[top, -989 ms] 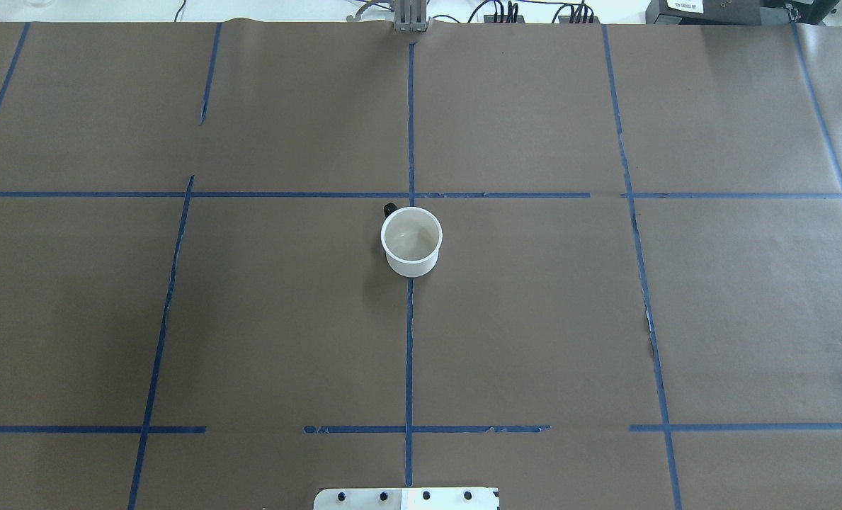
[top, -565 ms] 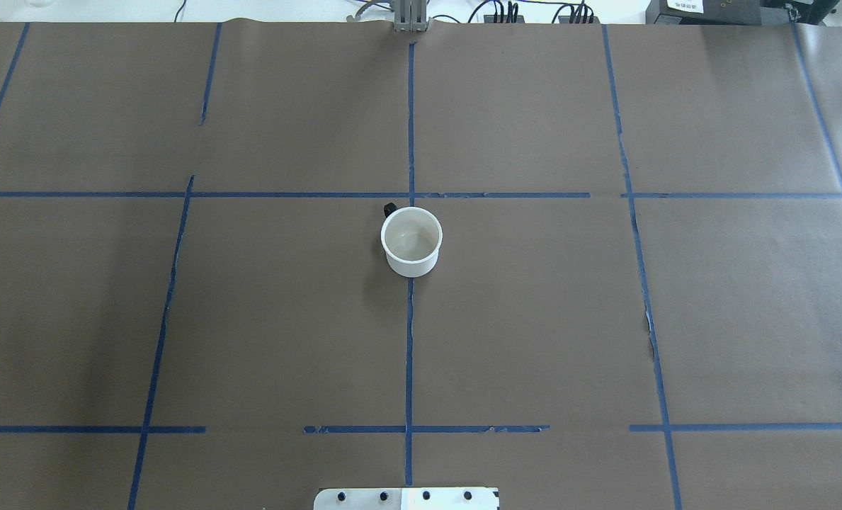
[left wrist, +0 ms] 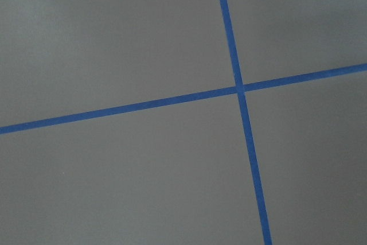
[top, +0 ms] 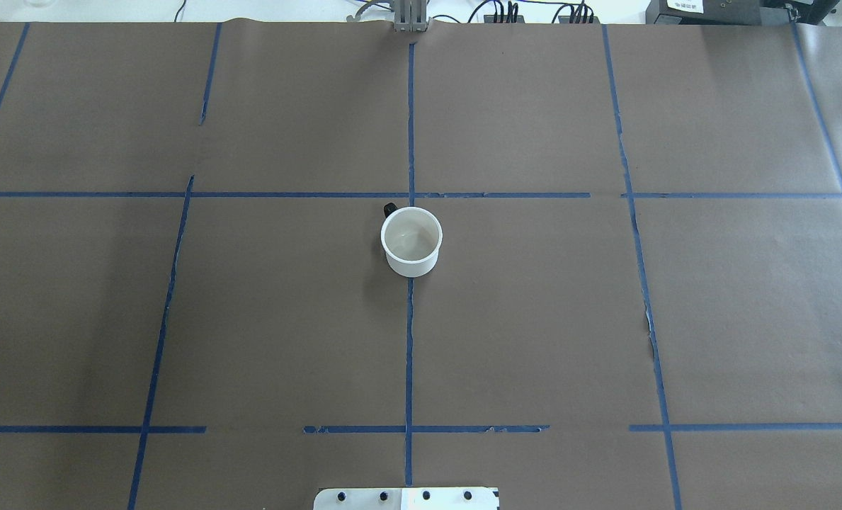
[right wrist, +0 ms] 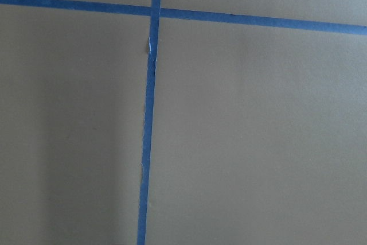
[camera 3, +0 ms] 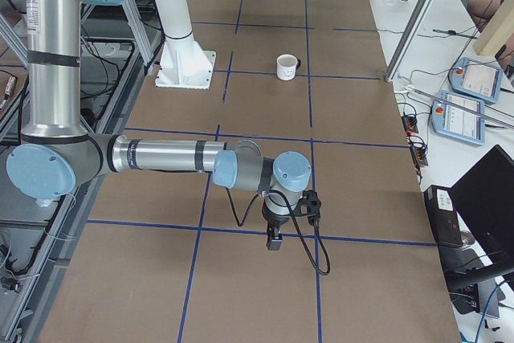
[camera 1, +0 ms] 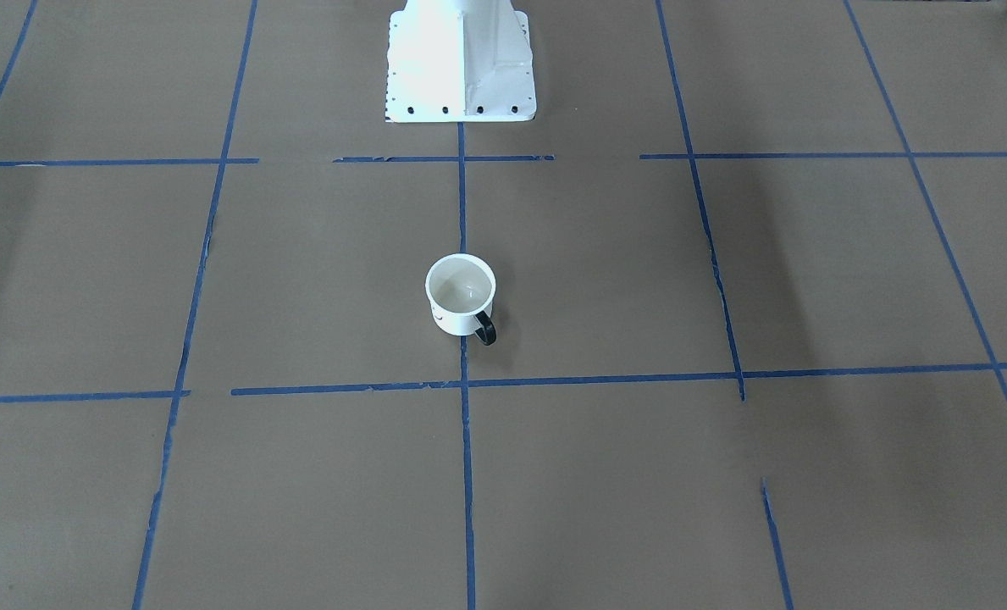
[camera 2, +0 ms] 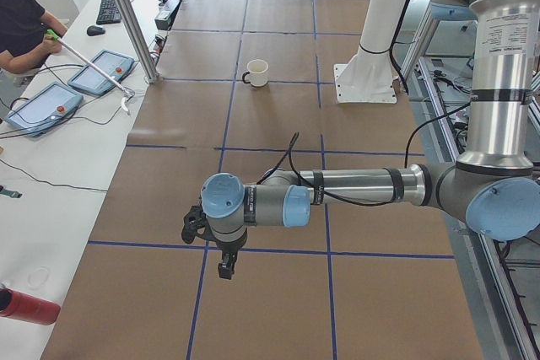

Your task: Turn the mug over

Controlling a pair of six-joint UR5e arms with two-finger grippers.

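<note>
The white mug (top: 411,242) stands upright, mouth up, near the middle of the brown table. Its dark handle (camera 1: 486,330) points away from the robot's base. It also shows in the front view (camera 1: 461,296), the left side view (camera 2: 256,72) and the right side view (camera 3: 287,67). My left gripper (camera 2: 226,267) hangs high over the table far from the mug, seen only in the left side view. My right gripper (camera 3: 274,240) is likewise far from the mug, seen only in the right side view. I cannot tell whether either is open or shut.
The white robot pedestal (camera 1: 459,59) stands at the table's robot-side edge. Blue tape lines (top: 409,354) grid the brown paper. Teach pendants (camera 2: 101,72), a metal post (camera 2: 131,23), a red bottle (camera 2: 29,305) and an operator (camera 2: 21,23) are beyond the far edge.
</note>
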